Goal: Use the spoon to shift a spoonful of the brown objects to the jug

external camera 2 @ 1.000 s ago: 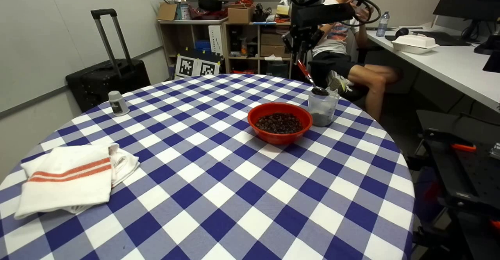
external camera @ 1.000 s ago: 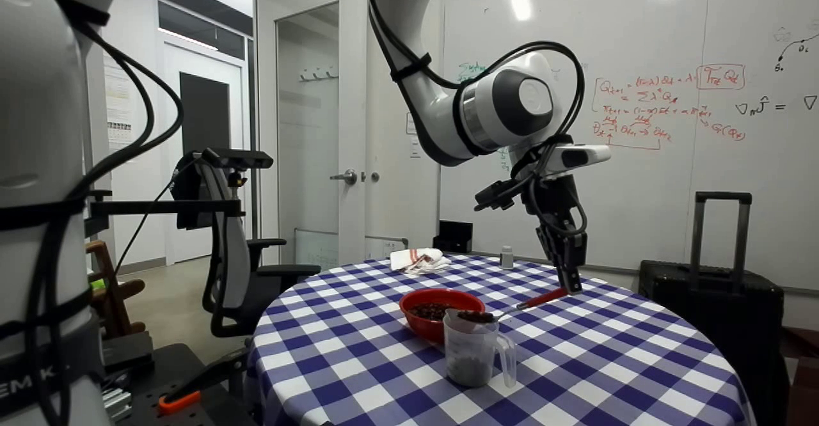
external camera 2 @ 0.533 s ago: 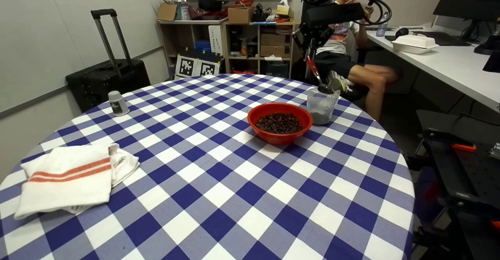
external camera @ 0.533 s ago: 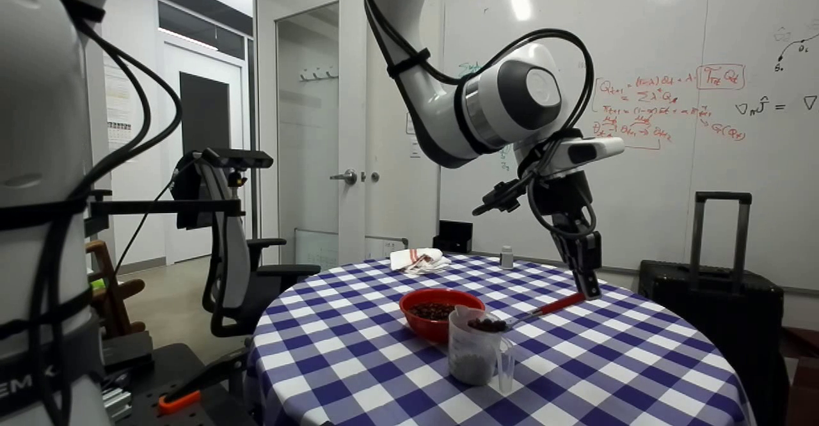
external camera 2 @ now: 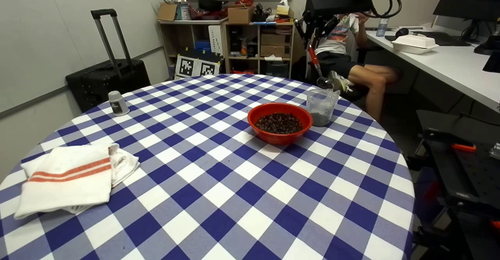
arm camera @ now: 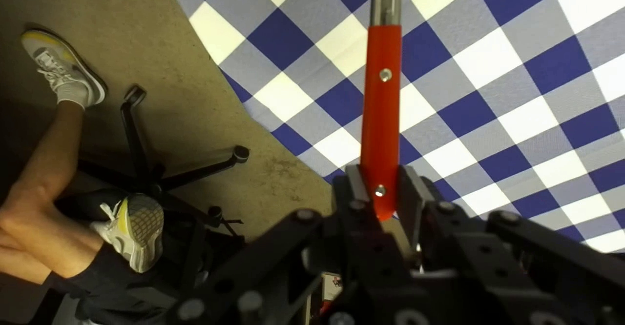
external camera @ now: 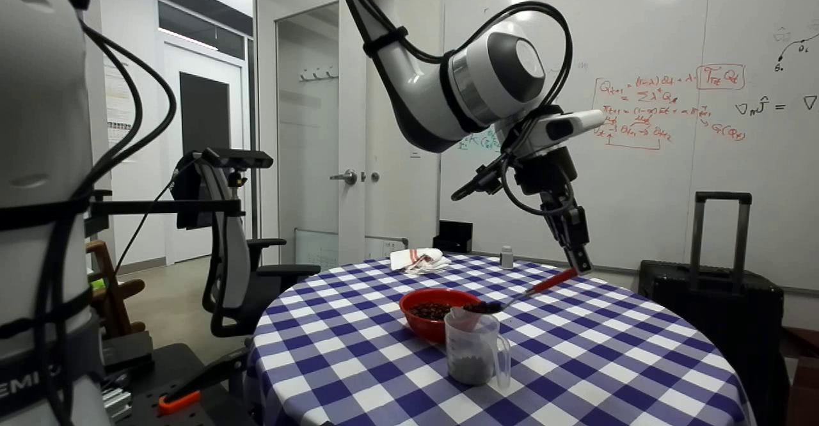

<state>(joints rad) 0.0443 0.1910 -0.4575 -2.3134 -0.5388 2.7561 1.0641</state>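
Observation:
My gripper is shut on the red handle of the spoon. The wrist view shows the handle between the fingertips; the spoon's bowl is out of that view. The spoon slants down from the gripper, its dark, heaped-looking bowl just above the jug's rim. The clear jug, grey in its lower part, stands upright and also shows in an exterior view. Brown objects lie in the red bowl beside the jug. Whether the spoon's bowl touches the jug, I cannot tell.
A white towel with red stripes and a small grey-white shaker stand farther off on the round checked table. A person sits beyond the table. A black suitcase stands beside it.
The gripper and spoon first moved right and down, dipping the spoon toward the jug's mouth. They have since risen and moved back left in an exterior view. The jug shifted slightly.

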